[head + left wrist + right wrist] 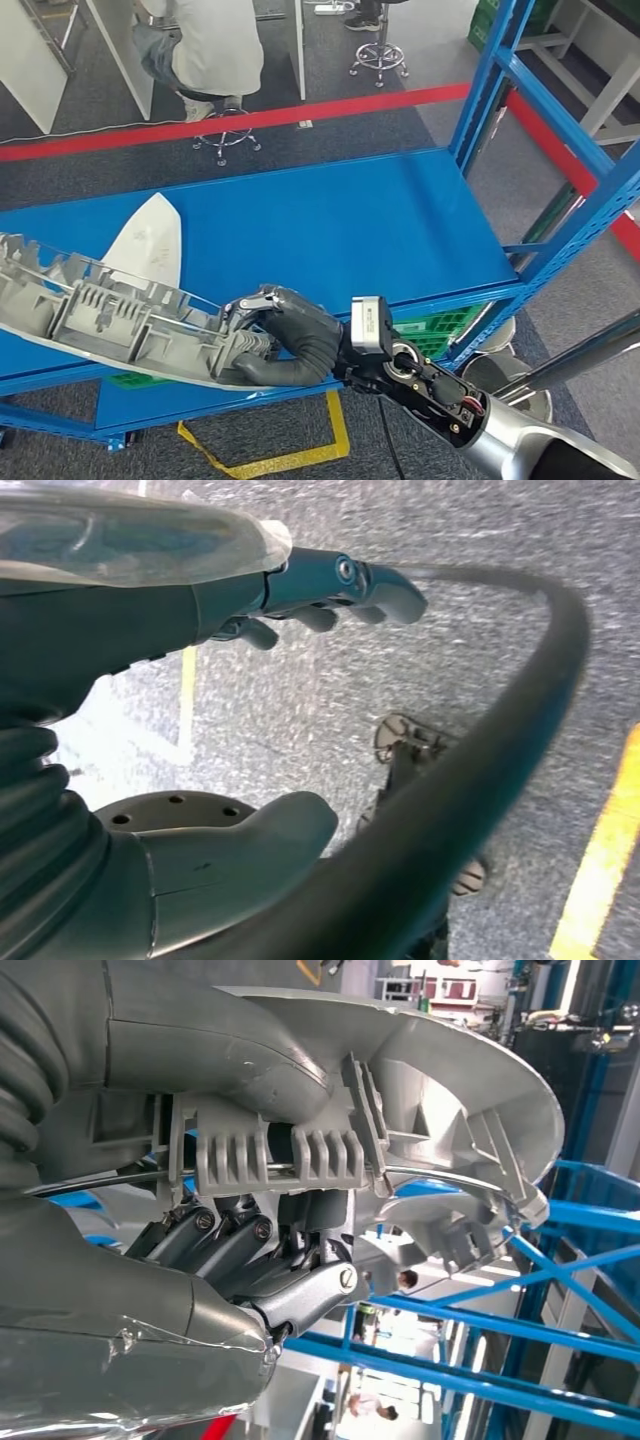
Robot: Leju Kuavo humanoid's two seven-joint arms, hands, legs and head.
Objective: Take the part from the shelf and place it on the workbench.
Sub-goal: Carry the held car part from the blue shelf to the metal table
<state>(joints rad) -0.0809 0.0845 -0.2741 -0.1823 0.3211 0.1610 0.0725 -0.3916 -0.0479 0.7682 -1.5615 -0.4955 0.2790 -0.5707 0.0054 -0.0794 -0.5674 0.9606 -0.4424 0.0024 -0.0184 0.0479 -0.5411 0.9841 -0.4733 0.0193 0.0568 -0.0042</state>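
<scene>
The right hand (290, 335) is clamping its dark fingers (226, 1245) around one end of the part (113, 325), a long grey plastic moulding with ribbed, comb-like ridges and a thin curved edge, holding it over the front edge of the smooth blue metal shelf (362, 225). A white label on the wrist carries print too small to read. The left hand (226, 740) is hanging over speckled grey floor (317, 720) with its fingers apart, gripping nothing.
</scene>
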